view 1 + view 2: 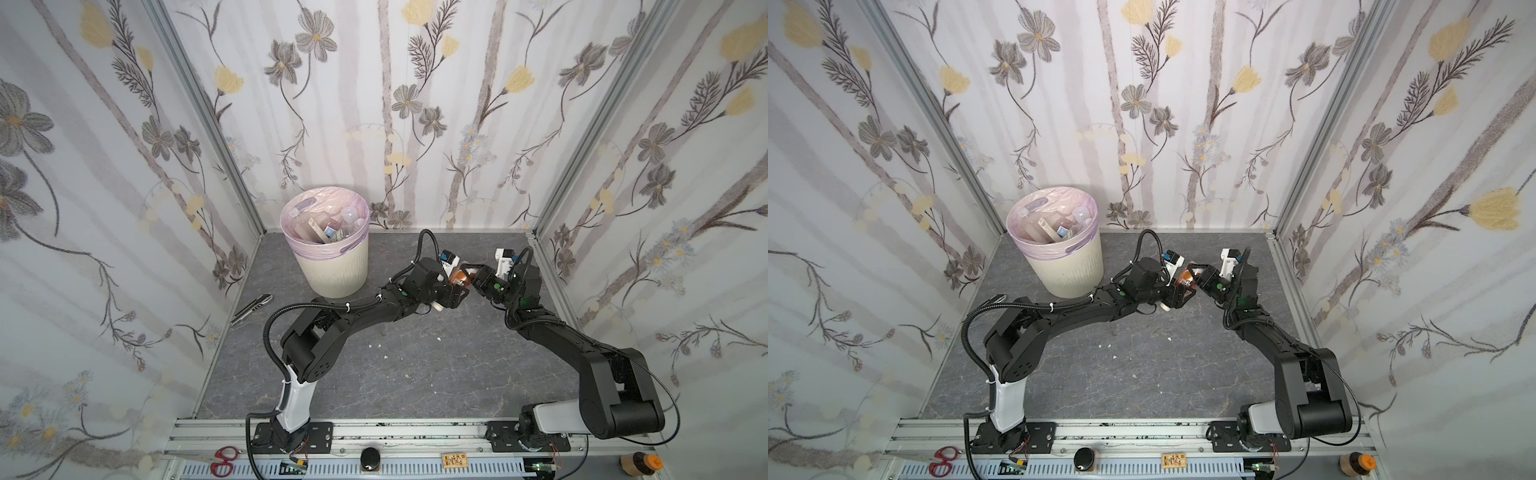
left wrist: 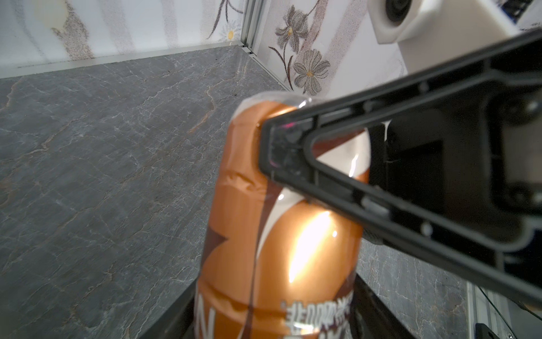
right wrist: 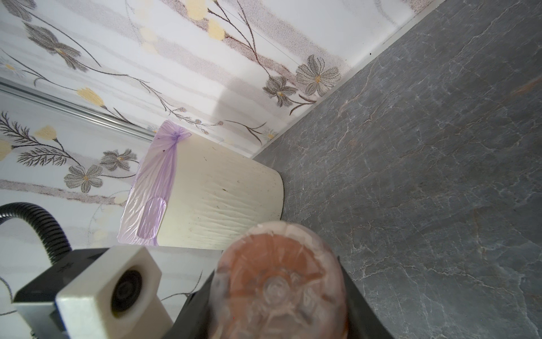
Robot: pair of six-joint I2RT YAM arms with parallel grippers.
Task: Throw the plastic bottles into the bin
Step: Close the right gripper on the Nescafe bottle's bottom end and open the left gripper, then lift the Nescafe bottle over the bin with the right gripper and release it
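Two hands meet on the brown bottle (image 1: 460, 277), aloft over the counter (image 1: 374, 374) well right of the bin (image 1: 332, 270): the right hand (image 1: 474, 276) clamps its base end, whether the left hand (image 1: 454, 291) grips cannot be told, so confirm one firm hold before releasing the other.

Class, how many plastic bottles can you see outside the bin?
2. A brown bottle is off the floor between the left gripper and the right gripper; an orange-capped bottle is on the front ledge, far right. Others may be hidden.
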